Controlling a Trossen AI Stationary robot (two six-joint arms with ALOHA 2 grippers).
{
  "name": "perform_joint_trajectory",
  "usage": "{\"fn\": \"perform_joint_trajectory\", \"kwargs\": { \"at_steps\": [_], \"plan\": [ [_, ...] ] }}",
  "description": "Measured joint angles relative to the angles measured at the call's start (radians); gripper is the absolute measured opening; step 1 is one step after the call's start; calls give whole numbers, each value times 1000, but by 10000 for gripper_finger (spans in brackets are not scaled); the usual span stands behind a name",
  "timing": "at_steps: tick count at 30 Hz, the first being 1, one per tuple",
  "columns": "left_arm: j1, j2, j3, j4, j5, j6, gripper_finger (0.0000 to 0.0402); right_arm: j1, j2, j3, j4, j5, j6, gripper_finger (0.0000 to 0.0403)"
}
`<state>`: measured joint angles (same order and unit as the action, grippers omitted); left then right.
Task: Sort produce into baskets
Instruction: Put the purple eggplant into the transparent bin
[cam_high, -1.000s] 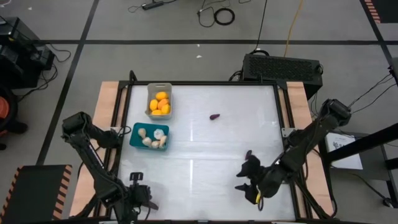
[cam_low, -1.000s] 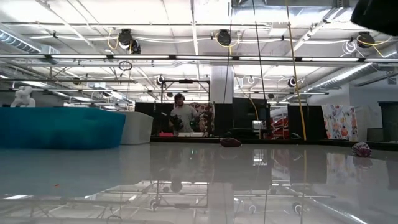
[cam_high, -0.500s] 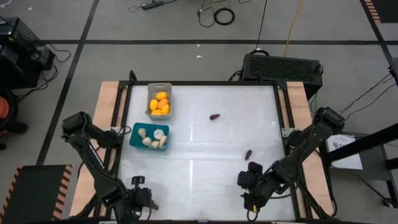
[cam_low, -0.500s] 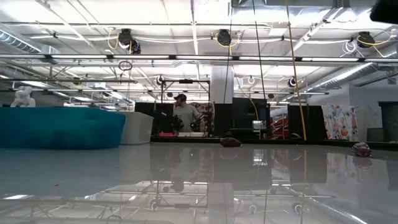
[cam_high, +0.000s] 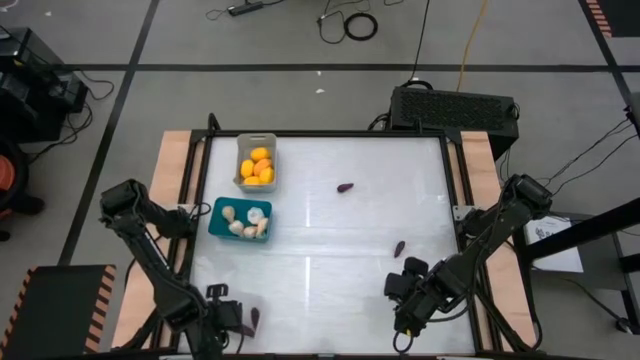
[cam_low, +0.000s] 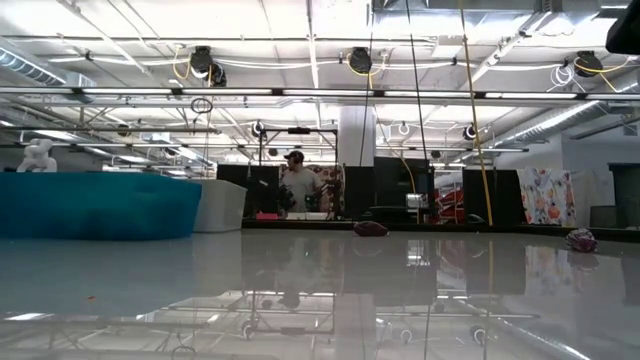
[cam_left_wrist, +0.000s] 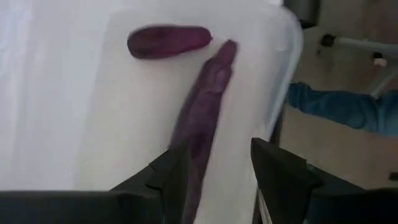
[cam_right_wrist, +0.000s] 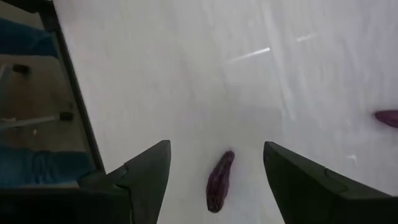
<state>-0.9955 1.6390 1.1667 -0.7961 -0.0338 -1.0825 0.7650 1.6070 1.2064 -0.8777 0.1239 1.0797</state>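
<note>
A clear basket (cam_left_wrist: 283, 74) at the table's near left corner holds a dark purple eggplant (cam_left_wrist: 168, 42). A second, longer eggplant (cam_left_wrist: 205, 106), blurred, slants into the basket past my left gripper (cam_left_wrist: 217, 146), which is open above it. In the high view this eggplant (cam_high: 253, 318) shows just right of the left gripper (cam_high: 228, 318). My right gripper (cam_high: 405, 290) is open near the table's right, pointing down, and a small eggplant (cam_right_wrist: 219, 180) lies on the table ahead of it. Another eggplant (cam_high: 345, 186) lies mid-table. My left gripper stands open from above over the clear basket. The long eggplant's near part (cam_left_wrist: 189, 149) runs close along one finger (cam_left_wrist: 171, 174). I cannot tell whether that finger touches it.
A grey basket (cam_high: 243, 150) with yellow-orange fruits and a teal basket (cam_high: 220, 210) with pale bulbs stand at the table's left. Wooden rails run along both side edges. A person (cam_low: 295, 185) stands far behind the table in the low view.
My right gripper has drawn back toward the table's near edge and tipped more steeply down, uncovering the small eggplant on the table. Beside my left gripper a long eggplant now shows where none showed before, blurred in the wrist view.
</note>
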Motion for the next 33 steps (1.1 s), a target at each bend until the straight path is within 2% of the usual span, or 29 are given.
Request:
{"fn": "perform_joint_trajectory", "kwargs": {
  "at_steps": [4,12,14,18,19,23,27,29,33],
  "plan": [
    [26,-2,0,-28,2,8,178,0,0,0,-17,6,11,248],
    [165,-76,54,-86,-36,234,178,0,0,0,-35,83,-17,248],
    [213,-107,71,-93,-98,298,178,0,0,0,-35,83,-32,248],
    [313,-153,81,-42,-346,412,178,6,0,0,-40,84,-71,248],
    [346,-153,81,-17,-372,449,178,11,0,0,-40,88,-93,248],
    [521,-126,70,154,-345,658,178,42,0,0,-41,168,-187,248],
    [698,-49,66,350,-227,834,178,59,0,0,-97,245,-214,248],
    [775,-15,66,453,-190,892,178,58,0,0,-135,270,-221,248],
    [891,44,66,587,-178,939,178,54,-30,-47,-166,314,-247,248]
  ]
}}
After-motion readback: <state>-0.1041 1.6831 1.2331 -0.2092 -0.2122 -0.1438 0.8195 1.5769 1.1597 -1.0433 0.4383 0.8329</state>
